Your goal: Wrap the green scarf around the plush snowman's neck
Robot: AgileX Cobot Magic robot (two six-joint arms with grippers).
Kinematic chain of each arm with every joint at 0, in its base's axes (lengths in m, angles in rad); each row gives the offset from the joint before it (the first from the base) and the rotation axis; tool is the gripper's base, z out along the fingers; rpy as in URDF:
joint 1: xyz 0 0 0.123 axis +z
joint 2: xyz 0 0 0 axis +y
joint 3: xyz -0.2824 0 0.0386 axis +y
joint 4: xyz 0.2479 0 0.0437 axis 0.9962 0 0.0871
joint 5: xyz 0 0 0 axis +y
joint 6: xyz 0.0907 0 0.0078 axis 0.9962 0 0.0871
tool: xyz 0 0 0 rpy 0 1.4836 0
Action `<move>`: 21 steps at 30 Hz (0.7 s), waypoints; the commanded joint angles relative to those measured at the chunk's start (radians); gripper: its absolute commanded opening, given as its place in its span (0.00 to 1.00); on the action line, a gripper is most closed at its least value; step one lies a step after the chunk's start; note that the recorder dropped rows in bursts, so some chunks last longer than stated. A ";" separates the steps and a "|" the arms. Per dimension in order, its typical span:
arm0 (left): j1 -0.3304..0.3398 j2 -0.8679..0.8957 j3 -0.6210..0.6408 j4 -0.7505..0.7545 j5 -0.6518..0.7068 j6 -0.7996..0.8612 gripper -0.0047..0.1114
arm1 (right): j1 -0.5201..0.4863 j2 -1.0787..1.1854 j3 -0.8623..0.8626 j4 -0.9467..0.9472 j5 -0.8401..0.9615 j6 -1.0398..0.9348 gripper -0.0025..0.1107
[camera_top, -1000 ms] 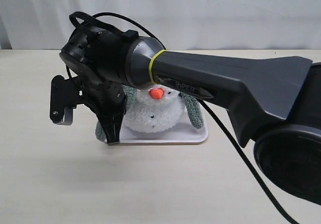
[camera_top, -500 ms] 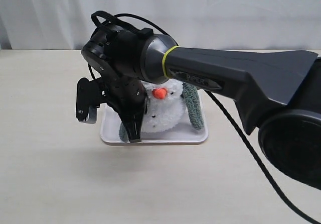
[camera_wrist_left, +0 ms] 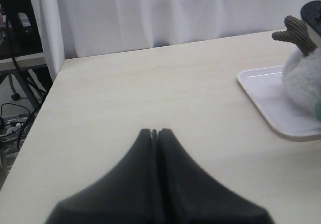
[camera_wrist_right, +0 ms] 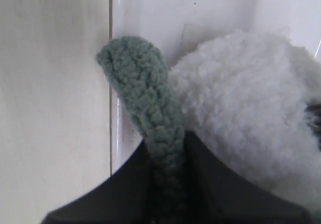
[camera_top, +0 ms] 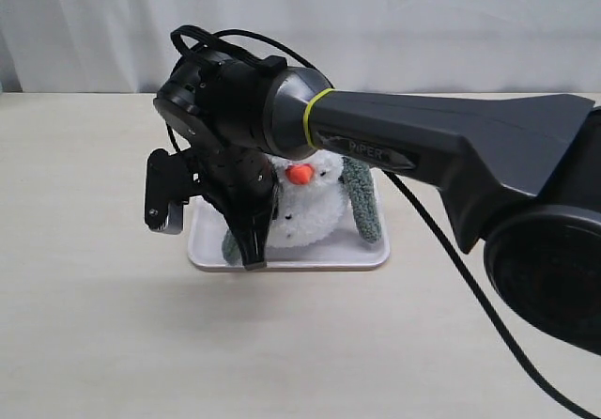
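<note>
The plush snowman [camera_top: 305,208] sits on a white tray [camera_top: 324,256], its orange nose facing the exterior camera. The green scarf [camera_top: 362,203] hangs down the snowman's right side in the exterior view and passes behind it; its neck is hidden by my right arm. My right gripper [camera_top: 252,256] points down at the snowman's left side, shut on the scarf's other end [camera_wrist_right: 145,98], whose rounded tip points away from the white body [camera_wrist_right: 241,113]. My left gripper [camera_wrist_left: 155,131] is shut and holds nothing, hovering over bare table short of the tray [camera_wrist_left: 271,101] and the snowman [camera_wrist_left: 303,78].
The right arm's dark body [camera_top: 423,151] crosses over the tray and hides the snowman's head top. A brown twig arm [camera_wrist_left: 297,30] sticks out toward the left gripper's side. The table edge and a white curtain [camera_wrist_left: 150,8] lie beyond.
My right gripper has carried the scarf end rightwards, from beside the tray's left edge to over the tray beside the snowman's body. In the last half second it barely moved.
</note>
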 commanded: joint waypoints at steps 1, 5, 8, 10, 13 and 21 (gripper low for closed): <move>0.003 -0.002 0.003 -0.003 -0.010 -0.002 0.04 | -0.002 -0.011 0.004 0.001 0.016 0.057 0.35; 0.003 -0.002 0.003 -0.003 -0.010 -0.002 0.04 | -0.002 -0.026 0.004 0.057 0.016 0.066 0.46; 0.003 -0.002 0.003 -0.003 -0.010 -0.002 0.04 | -0.002 -0.045 0.003 0.122 0.016 0.057 0.46; 0.003 -0.002 0.003 -0.003 -0.010 -0.002 0.04 | -0.002 -0.060 0.003 0.170 0.016 0.050 0.46; 0.003 -0.002 0.003 -0.003 -0.010 -0.002 0.04 | -0.002 -0.083 0.003 0.225 0.016 0.050 0.46; 0.003 -0.002 0.003 -0.003 -0.010 -0.002 0.04 | -0.013 -0.177 0.000 0.241 0.016 0.170 0.46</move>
